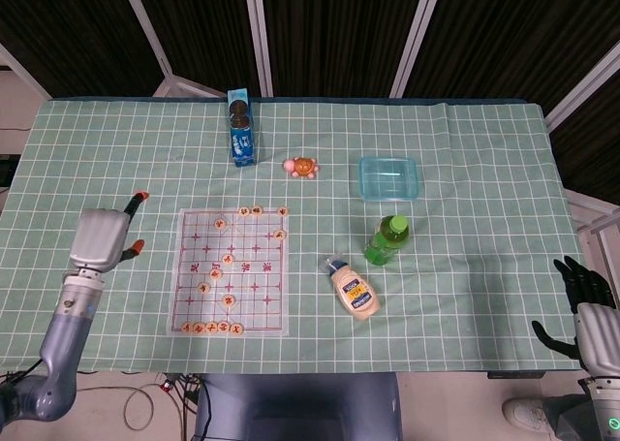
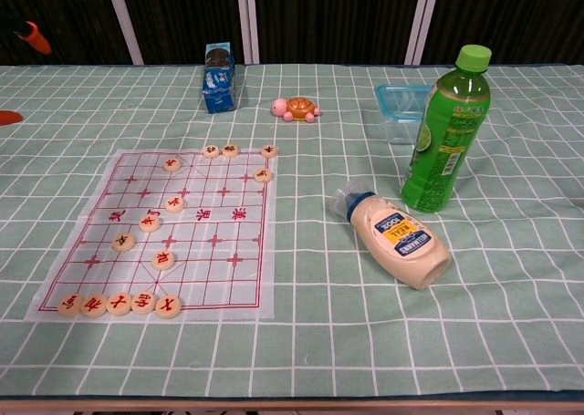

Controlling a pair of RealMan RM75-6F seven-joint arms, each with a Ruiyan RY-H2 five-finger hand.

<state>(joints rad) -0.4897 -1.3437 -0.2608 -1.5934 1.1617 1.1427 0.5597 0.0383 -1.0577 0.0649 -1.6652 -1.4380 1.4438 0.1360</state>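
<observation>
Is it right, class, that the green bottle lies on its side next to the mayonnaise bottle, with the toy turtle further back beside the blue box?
Not quite. The green bottle stands upright, cap on top, as the chest view shows plainly. It is the mayonnaise bottle next to it that lies on its side. The toy turtle does sit further back beside the blue box.

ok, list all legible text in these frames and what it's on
"HELLMANN'S REAL": blue label of the cream squeeze bottle lying on its side.
Red Chinese characters: round wooden chess pieces and the red-lined paper chess board; too small to transcribe reliably.
Green plastic drink bottle: label print too blurred to read.
Blue cookie box: print too small to read.
</observation>
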